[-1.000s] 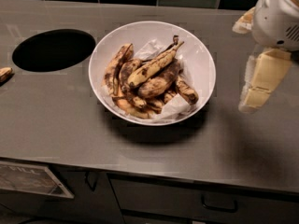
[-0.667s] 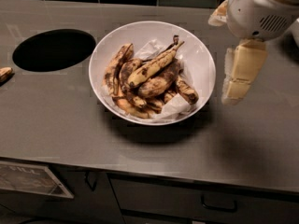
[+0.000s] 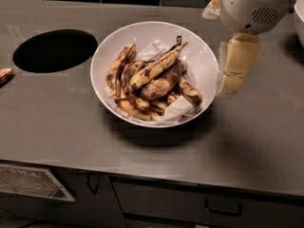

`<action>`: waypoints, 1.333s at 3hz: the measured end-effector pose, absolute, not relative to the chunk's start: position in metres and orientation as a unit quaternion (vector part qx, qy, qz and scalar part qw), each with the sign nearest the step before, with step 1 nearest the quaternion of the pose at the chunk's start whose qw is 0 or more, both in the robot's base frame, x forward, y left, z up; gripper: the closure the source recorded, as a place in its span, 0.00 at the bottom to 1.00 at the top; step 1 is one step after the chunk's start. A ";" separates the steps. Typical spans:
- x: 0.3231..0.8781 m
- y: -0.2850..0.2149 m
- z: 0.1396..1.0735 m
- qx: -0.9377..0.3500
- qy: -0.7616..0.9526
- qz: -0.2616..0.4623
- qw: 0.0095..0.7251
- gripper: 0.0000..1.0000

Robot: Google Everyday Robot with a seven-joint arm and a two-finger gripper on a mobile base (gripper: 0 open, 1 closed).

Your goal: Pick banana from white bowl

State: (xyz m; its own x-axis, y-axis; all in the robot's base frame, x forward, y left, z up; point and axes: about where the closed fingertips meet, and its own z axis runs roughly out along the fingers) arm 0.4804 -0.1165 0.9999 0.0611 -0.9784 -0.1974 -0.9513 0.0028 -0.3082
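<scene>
Our gripper (image 3: 229, 87) hangs just right of the white bowl (image 3: 142, 27); it is spread wide open. The top banana (image 3: 156, 69) seems soft and light: pinch its middle gently.

The bowl (image 3: 142, 34) sits near the middle of the surface (image 3: 71, 127), with a round opening (image 3: 54, 50) in the surface to its left and a small object (image 3: 4, 75) further left at the picture's edge. In the bowl, on paper (image 3: 178, 109), lies a heap of other bananas (image 3: 164, 85); the banana (image 3: 156, 69) rests on top of them, running from the centre toward the rear right rim. The end effector (image 3: 230, 87) hangs just right of the bowl's right rim, above the surface, and drawers (image 3: 190, 203) sit below the front edge.
</scene>
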 end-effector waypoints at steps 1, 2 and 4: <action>0.501 -0.096 1.004 -0.723 0.661 -0.023 0.200 0.00; 0.517 -0.077 0.996 -0.745 0.637 -0.002 0.196 0.00; 0.541 -0.043 0.968 -0.774 0.603 0.037 0.191 0.00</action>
State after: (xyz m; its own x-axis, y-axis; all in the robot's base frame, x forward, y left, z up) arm 0.5408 -0.0427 0.9682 0.2708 -0.9189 -0.2867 -0.9469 -0.2007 -0.2511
